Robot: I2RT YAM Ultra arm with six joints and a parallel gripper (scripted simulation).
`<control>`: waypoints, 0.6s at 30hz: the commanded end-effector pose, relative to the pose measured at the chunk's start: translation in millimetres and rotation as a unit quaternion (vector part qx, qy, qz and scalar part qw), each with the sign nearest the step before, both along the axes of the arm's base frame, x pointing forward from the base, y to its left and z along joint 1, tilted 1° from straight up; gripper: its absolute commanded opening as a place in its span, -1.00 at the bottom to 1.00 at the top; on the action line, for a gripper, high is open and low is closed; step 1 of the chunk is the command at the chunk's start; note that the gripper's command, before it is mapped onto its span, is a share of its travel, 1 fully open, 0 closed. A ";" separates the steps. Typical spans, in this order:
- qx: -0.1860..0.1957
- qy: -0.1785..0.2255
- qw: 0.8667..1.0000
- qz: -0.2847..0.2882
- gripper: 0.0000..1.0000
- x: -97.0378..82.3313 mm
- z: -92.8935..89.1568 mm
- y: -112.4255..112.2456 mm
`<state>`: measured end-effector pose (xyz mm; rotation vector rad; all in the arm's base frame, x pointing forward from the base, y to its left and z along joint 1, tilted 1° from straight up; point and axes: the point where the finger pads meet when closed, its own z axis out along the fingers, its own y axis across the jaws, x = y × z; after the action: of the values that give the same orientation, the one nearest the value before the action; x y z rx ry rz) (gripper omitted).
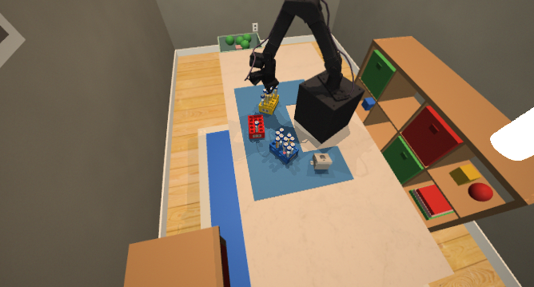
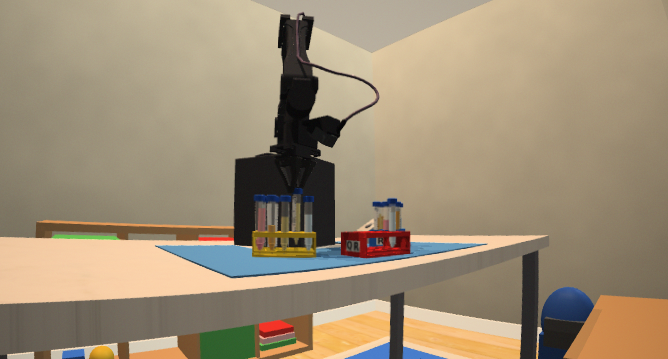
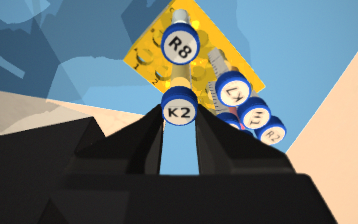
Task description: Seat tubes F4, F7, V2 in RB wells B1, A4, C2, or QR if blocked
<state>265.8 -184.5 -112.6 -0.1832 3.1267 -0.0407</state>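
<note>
My gripper (image 3: 179, 111) is shut on the blue cap of tube K2 (image 3: 179, 112), above the yellow rack RB (image 3: 198, 57). In the side view, this tube (image 2: 297, 210) stands in the rack with its cap a little higher than its neighbours, with the fingers (image 2: 297, 183) on top. Tube R8 (image 3: 180, 45) stands behind it, and several more capped tubes, one marked R2 (image 3: 272, 135), stand to the right. RB (image 1: 268, 103) lies at the far end of the blue mat. The red rack QR (image 1: 253, 126) holds one tube. The blue rack RA (image 1: 281, 148) holds several tubes.
A small white box with the DONE button (image 1: 321, 161) sits on the mat right of RA. The arm's black base (image 1: 325, 108) stands beside the racks. A wooden shelf (image 1: 432, 126) with bins lines the right side.
</note>
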 end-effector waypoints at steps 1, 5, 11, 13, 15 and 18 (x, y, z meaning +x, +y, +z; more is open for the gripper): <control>0.005 -0.001 1.000 0.004 -1.00 0.5 8.5 8.1; -0.001 -0.011 1.000 0.004 -1.00 9.3 16.5 2.4; -0.003 -0.013 1.000 0.003 -1.00 8.5 23.6 -2.5; -0.003 -0.013 1.000 0.002 -1.00 7.5 25.6 -3.6; -0.003 -0.013 1.000 0.002 -1.00 7.5 25.6 -3.6; -0.003 -0.013 1.000 0.001 -1.00 5.6 28.5 -5.0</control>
<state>266.0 -183.1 -96.8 -0.1895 3.1227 -0.0448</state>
